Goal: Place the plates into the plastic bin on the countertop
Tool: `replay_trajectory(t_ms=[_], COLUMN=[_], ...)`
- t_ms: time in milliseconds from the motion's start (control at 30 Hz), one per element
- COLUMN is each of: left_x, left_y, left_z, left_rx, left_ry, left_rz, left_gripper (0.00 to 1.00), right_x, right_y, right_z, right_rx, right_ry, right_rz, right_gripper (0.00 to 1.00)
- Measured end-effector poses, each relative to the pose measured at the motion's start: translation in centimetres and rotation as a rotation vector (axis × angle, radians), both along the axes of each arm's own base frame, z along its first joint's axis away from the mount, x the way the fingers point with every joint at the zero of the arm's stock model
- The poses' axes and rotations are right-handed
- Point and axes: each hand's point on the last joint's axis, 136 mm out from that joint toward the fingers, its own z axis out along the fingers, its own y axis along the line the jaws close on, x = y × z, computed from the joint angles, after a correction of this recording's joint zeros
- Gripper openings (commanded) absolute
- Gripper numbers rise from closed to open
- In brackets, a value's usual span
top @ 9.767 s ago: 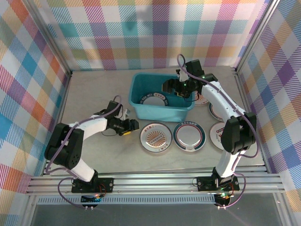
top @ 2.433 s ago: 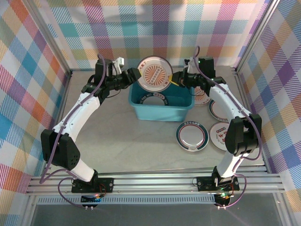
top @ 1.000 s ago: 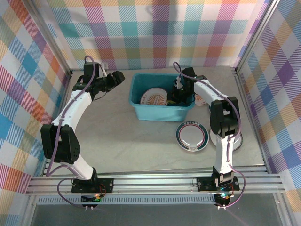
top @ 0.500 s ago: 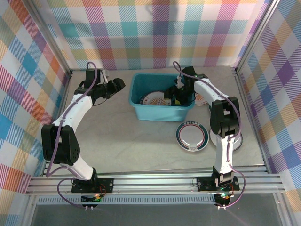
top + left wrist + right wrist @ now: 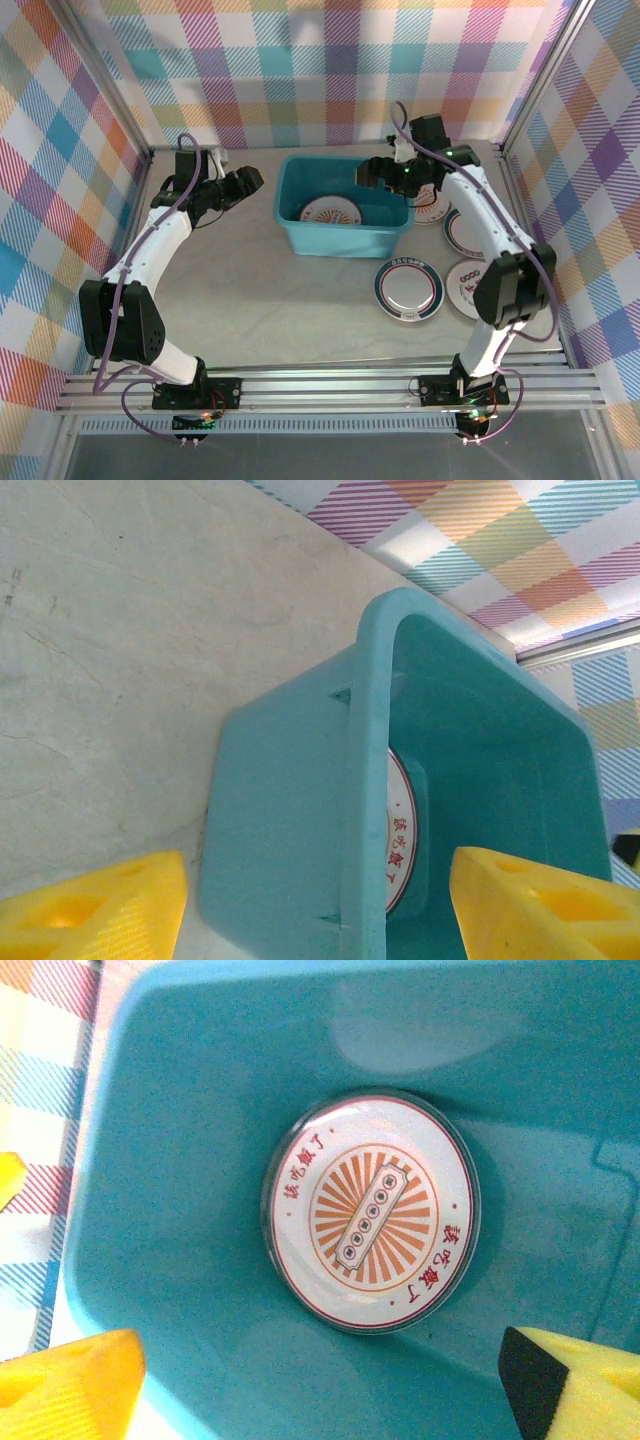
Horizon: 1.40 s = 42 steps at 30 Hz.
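left gripper (image 5: 244, 181): fingers (image 5: 95, 908) stood apart, empty, near the left wall of the plastic bin (image 5: 343, 238) | orange-sunburst plate (image 5: 370, 1210): lay on top of another plate in the bin | right gripper (image 5: 373, 171): fingers (image 5: 66, 1382) spread wide above the plate, not touching it

White arms (image 5: 152, 240), black joints (image 5: 112, 322), purple cables (image 5: 396, 120), yellow jaws

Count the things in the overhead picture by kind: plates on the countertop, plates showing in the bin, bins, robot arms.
Plates on the countertop: 4 (front plate, right-edge plate, middle plate, back plate)
Plates showing in the plastic bin: 1 (top plate; any beneath are hidden)
Plastic bins: 1
Robot arms: 2 (left arm, right arm)
Total: 8
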Motion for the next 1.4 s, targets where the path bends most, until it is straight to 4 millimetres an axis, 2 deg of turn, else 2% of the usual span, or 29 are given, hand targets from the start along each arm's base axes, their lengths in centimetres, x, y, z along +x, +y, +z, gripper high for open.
replay_trajectory(t_ms=[133, 200, 300, 400, 467, 567, 633, 733, 833, 900, 1200, 1400], left_x=[0.0, 0.0, 0.3, 0.9, 1.5, 2.5, 3.1, 3.9, 4.6, 4.9, 5.3, 5.5], left_y=[-0.2, -0.2, -0.2, -0.3, -0.4, -0.6, -0.7, -0.9, -1.1, -1.2, -1.5, -1.6], left_z=[0.0, 0.1, 0.5, 1.0, 1.3, 1.6, 1.7, 1.9, 1.9, 1.8, 0.2, 0.1], left_rx=[0.003, 0.004, 0.004, 0.004, 0.005, 0.008, 0.010, 0.013, 0.018, 0.020, 0.012, 0.010], left_ry=[-0.002, -0.006, -0.014, -0.026, -0.033, -0.042, -0.046, -0.048, -0.053, -0.052, -0.021, -0.018], left_rz=[-0.006, -0.008, -0.008, -0.012, -0.015, -0.020, -0.029, -0.042, -0.051, -0.057, -0.077, -0.080], left_gripper=[0.70, 0.70, 0.70, 0.70, 0.70, 0.70, 0.70, 0.70, 0.70, 0.70, 0.70, 0.70], right_x=[-1.5, -1.7, -1.0, 0.8, 2.4, 5.4, 7.2, 9.1, 10.4, 11.1, 13.7, 13.7], right_y=[-1.6, -2.6, -5.7, -9.8, -12.5, -16.1, -18.3, -20.5, -21.5, -21.8, -23.0, -23.3], right_z=[2.9, 4.5, 6.2, 6.0, 4.9, 1.1, -2.5, -7.3, -10.5, -11.7, -15.0, -18.8], right_rx=[-0.007, -0.009, -0.027, -0.055, -0.071, -0.095, -0.118, -0.146, -0.168, -0.182, -0.226, -0.244], right_ry=[-0.088, -0.143, -0.202, -0.214, -0.191, -0.112, -0.038, 0.062, 0.128, 0.151, 0.177, 0.247], right_rz=[-0.011, -0.025, -0.093, -0.194, -0.258, -0.337, -0.377, -0.411, -0.424, -0.428, -0.452, -0.457], right_gripper=[0.92, 0.93, 0.94, 0.94, 0.93, 0.94, 0.93, 0.94, 0.94, 0.95, 0.94, 0.93])
